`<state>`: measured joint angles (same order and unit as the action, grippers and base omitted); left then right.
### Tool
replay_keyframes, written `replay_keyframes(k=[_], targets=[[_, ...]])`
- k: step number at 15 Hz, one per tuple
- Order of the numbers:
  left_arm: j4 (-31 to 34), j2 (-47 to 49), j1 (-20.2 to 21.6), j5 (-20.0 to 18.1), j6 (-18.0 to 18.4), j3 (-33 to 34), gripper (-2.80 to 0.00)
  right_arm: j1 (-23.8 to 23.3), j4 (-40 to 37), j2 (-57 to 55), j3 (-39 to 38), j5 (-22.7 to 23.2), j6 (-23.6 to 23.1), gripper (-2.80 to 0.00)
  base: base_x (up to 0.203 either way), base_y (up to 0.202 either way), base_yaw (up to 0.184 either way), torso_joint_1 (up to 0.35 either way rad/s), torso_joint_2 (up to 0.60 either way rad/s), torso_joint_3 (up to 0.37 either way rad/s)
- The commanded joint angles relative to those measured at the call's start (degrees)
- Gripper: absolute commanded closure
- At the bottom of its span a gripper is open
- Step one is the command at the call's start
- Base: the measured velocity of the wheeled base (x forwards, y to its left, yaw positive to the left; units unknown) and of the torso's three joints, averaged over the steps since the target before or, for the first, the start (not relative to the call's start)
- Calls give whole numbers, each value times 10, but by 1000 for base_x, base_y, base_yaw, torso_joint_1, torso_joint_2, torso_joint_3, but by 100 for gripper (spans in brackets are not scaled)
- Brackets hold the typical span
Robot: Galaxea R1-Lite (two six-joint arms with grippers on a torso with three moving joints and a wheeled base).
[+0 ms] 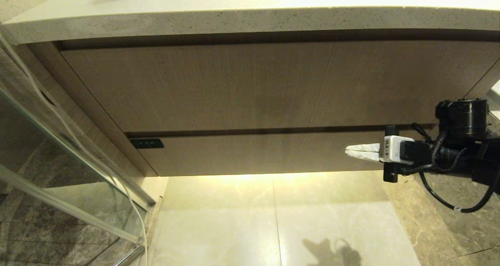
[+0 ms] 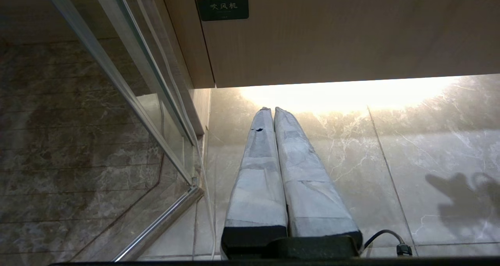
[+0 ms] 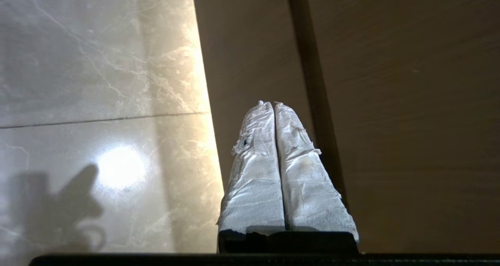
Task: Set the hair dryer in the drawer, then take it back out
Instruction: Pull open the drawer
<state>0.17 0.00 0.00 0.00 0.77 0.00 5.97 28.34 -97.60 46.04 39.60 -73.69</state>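
R gripper (image 1: pixel 347 152), right-centre of head frame, fingers pressed together, empty, tips at closed drawer (image 1: pixel 254 156) front. L gripper (image 2: pixel 272 111) also closed, low by floor. Hair dryer not visible. Risk: handleless front w/ 1 thin top gap; closed tips may slip off.

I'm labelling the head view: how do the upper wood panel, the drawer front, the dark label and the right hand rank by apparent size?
1. upper wood panel
2. drawer front
3. right hand, nearer the camera, so unsure
4. dark label

Speckled countertop (image 1: pixel 234 18) — glass door (image 1: pixel 58 172), marble floor (image 1: pixel 273 219)
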Motion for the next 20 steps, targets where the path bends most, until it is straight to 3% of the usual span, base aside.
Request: replay_keyframes(k=[1,6,12,16,17,20], targets=[[0,0,0,0,0,0,0,23,4,-63,27,1,-10,0,0,0,0,0,0,0],[0,0,0,0,0,0,0,60,-6,-121,87,-31,-5,0,0,0,0,0,0,0],[0,0,0,0,0,0,0,66,-49,-161,151,-60,9,0,0,0,0,0,0,0],[0,0,0,0,0,0,0,84,-55,-160,154,-104,11,0,0,0,0,0,0,0],[0,0,0,0,0,0,0,85,-56,-158,157,-107,11,-280,0,0,0,0,0,0],[0,0,0,0,0,0,0,86,-64,-151,154,-119,12,-280,0,0,0,0,0,0]])
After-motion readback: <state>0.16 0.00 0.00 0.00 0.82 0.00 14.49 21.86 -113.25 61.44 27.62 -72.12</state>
